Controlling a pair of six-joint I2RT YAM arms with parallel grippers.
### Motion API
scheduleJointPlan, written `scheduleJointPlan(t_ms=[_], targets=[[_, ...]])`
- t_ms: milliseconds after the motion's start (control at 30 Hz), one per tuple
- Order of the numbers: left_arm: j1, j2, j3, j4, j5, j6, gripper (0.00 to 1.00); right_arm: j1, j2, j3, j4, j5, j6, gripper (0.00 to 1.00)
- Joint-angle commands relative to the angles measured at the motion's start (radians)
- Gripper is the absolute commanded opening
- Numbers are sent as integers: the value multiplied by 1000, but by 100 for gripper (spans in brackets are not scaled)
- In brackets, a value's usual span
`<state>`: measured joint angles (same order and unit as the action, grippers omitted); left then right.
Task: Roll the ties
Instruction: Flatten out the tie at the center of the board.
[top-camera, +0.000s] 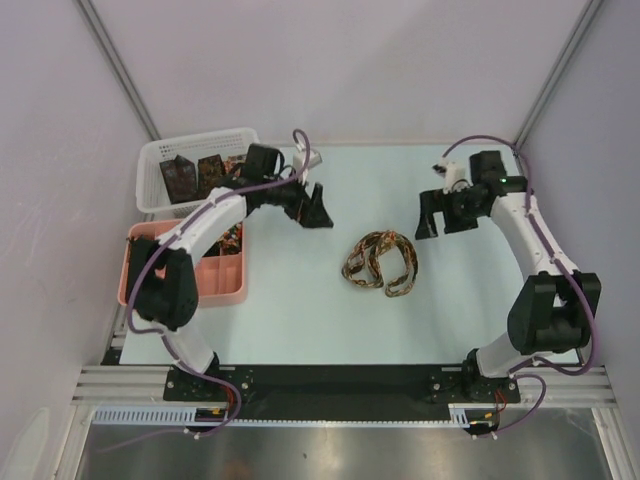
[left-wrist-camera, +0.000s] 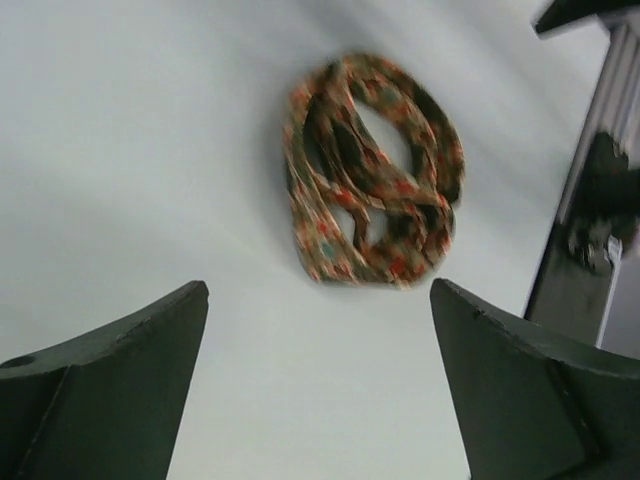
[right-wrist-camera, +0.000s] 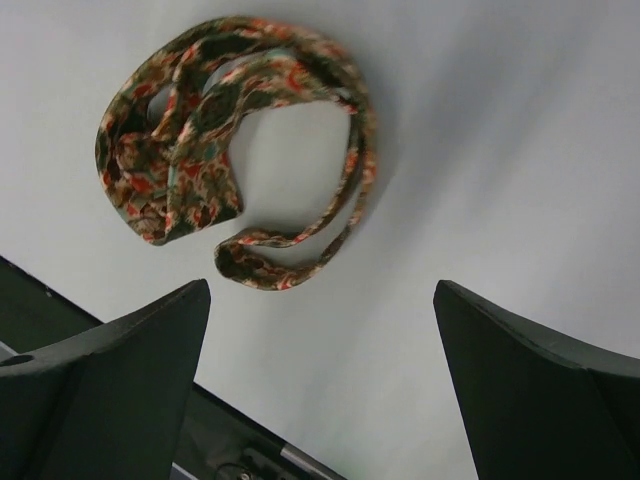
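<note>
- One tie (top-camera: 380, 263) lies loose around the middle of the white table (top-camera: 300, 320), bunched into messy loops rather than a neat roll. Brown-gold fabric with small red and teal flowers.
- The left wrist view shows the same tie (left-wrist-camera: 372, 170) as a crumpled ring, a bit blurry. In the right wrist view (right-wrist-camera: 225, 140) the wide end is folded up on the left and the thin end curls around below it.
- The left gripper (top-camera: 312, 208) hangs over the table to the left of that tie, with clear table between them. Its fingers (left-wrist-camera: 140, 360) are spread wide with only bare table between them, so it's holding nothing.
- The right gripper (top-camera: 432, 215) hangs on the tie's other side, also apart from it. Its fingers (right-wrist-camera: 520, 370) are spread wide too and it's empty.
- So the tie sits roughly between the two grippers and neither one touches it.
- The white basket (top-camera: 200, 134) at the back left corner holds a couple of dark folded ties (top-camera: 195, 175).
- The pink tray (top-camera: 225, 297) sits just in front of the basket. A scrap of multicoloured fabric (top-camera: 232, 238) pokes out in one of its back compartments. The left arm covers most of it, so I can't tell whether it's rolled.
</note>
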<state>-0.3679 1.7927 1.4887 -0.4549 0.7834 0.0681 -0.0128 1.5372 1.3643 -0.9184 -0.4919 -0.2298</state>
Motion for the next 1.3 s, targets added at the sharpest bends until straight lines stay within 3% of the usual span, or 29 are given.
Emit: scheduleJointPlan(t_ms=[0,67,167,300,433,633,767,933,1000,1100,1133,1167,1267], targets=[[-42,-209,-246,14,74,151,95,177,-43,-44,67,127,-77,100],[-26,-268,-406,96,112,87,95,309,-45,-56,107,211,-147,100],[4,-369,-520,217,172,-31,96,446,-49,-91,157,346,-320,100],[56,-452,-536,220,148,-92,96,653,-55,-128,153,391,-515,100],[153,-515,-539,237,142,-174,96,773,-17,-136,89,372,-606,99],[271,-584,-542,236,142,-222,96,794,89,-139,52,349,-620,88],[287,-616,-544,214,132,-209,96,795,135,-145,58,311,-606,69],[294,-639,-519,190,99,-176,96,797,216,-148,142,308,-553,67],[305,-650,-521,188,89,-166,96,795,235,-137,176,322,-540,58],[325,-674,-542,186,112,-159,96,772,255,-63,207,285,-476,34],[331,-691,-550,190,132,-156,96,755,255,-30,205,259,-447,12],[343,-700,-565,194,149,-140,95,734,255,5,210,233,-360,0],[342,-743,-603,203,189,-82,95,587,253,168,233,87,-178,0]])
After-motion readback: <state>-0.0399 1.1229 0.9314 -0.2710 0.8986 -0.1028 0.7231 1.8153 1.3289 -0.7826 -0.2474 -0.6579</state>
